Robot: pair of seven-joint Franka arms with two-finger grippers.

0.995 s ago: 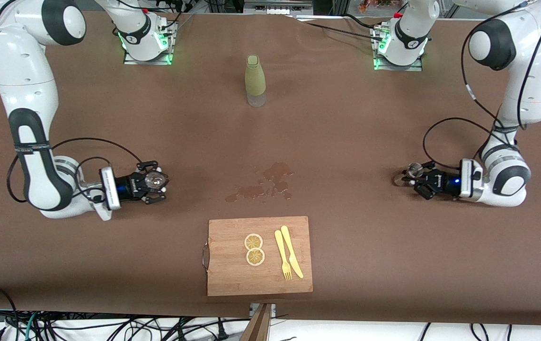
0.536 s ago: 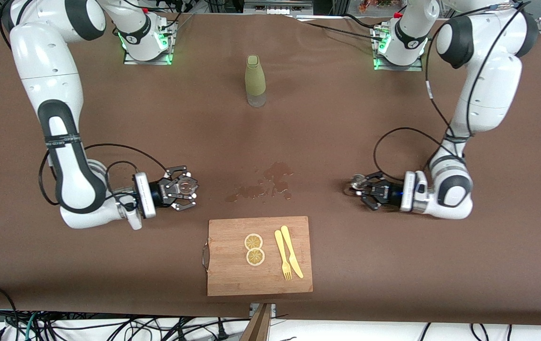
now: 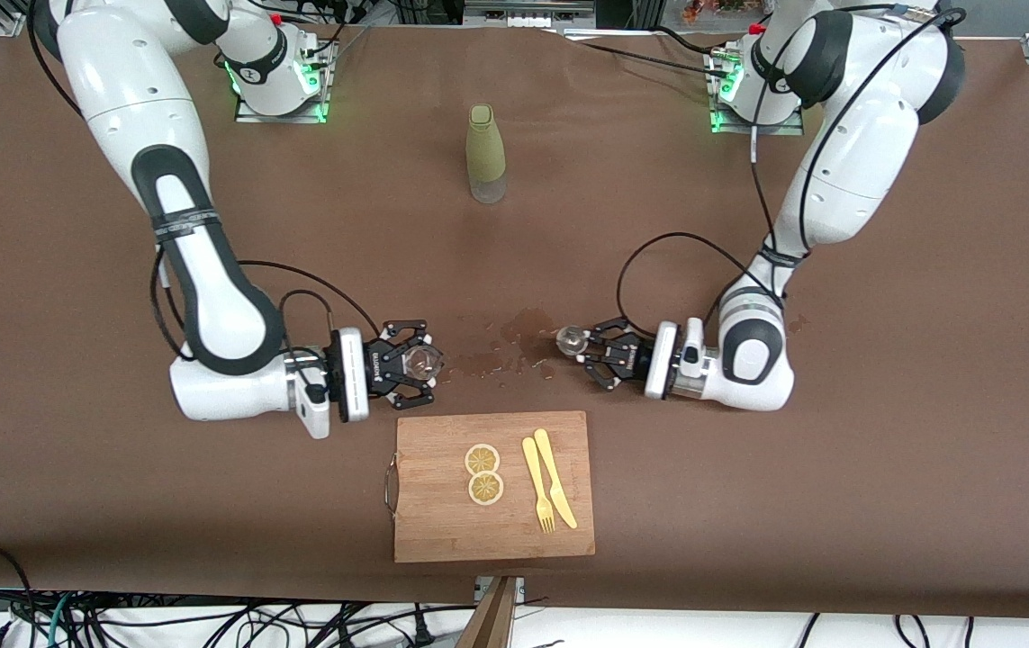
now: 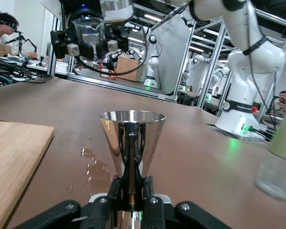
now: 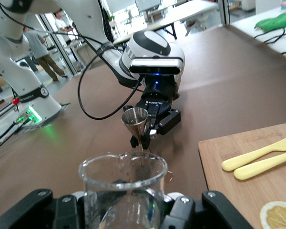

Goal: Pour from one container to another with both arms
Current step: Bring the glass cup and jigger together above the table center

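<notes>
My left gripper (image 3: 584,345) is shut on the stem of a shiny metal jigger (image 3: 572,339), held upright with its cone mouth up (image 4: 132,138). My right gripper (image 3: 415,364) is shut on a small clear glass beaker (image 3: 424,362), also upright. The two vessels face each other low over the brown table, apart, with a wet spill (image 3: 505,346) between them. In the right wrist view the beaker (image 5: 123,191) fills the foreground and the jigger (image 5: 136,119) stands farther off. In the left wrist view the beaker (image 4: 89,36) hangs above the jigger's level.
A wooden cutting board (image 3: 442,522) lies nearer the front camera than the spill, carrying two lemon slices (image 3: 483,473), a yellow fork (image 3: 537,486) and a yellow knife (image 3: 555,479). An olive-sleeved bottle (image 3: 486,153) stands between the two arm bases.
Both arms have swung in from the table's ends toward the middle, each carrying its vessel. The jigger and the beaker now stand close to the spill.
</notes>
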